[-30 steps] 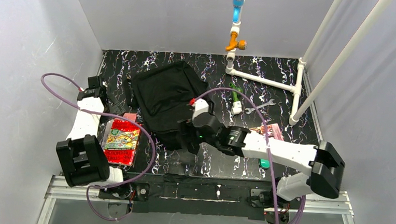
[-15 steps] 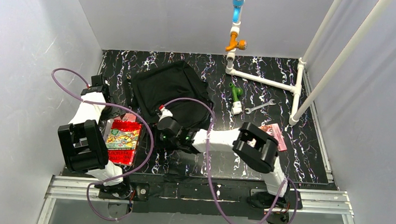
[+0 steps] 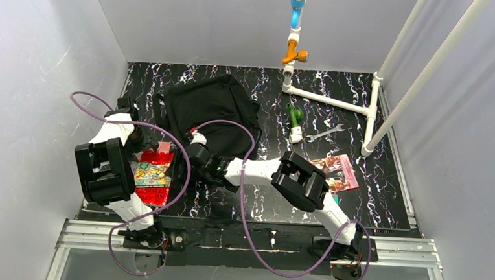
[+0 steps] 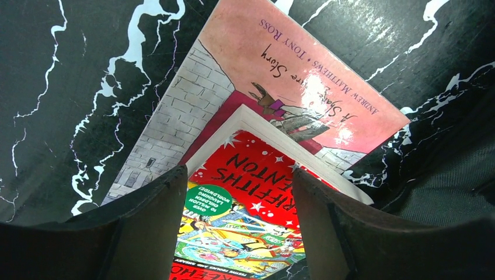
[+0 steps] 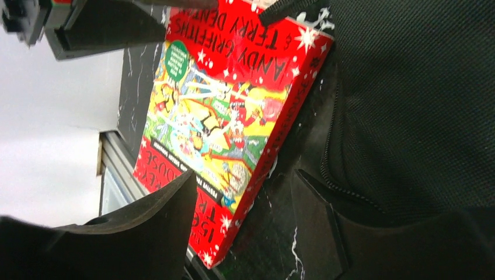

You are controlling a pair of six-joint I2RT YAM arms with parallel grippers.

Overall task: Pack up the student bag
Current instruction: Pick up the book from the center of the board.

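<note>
The student bag (image 3: 211,115) is laid on the worktop (image 3: 260,206). Just left of it, a red book (image 3: 153,176) is stacked on a pink book (image 4: 262,70). The left fingers (image 4: 146,227) and right fingers (image 5: 152,233) are held apart there, empty.

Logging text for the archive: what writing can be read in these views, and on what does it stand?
"ANDY GRIFFITHS & TERRY DEN", cut off at the edge: red book.
"ANDREW MATTHEWS • TONY ROSS": pink book.
"A S… Story", middle lost in glare: same pink book.
Green badge on the red book: too small to read.
Cover of the booklet: too small to read.
</note>
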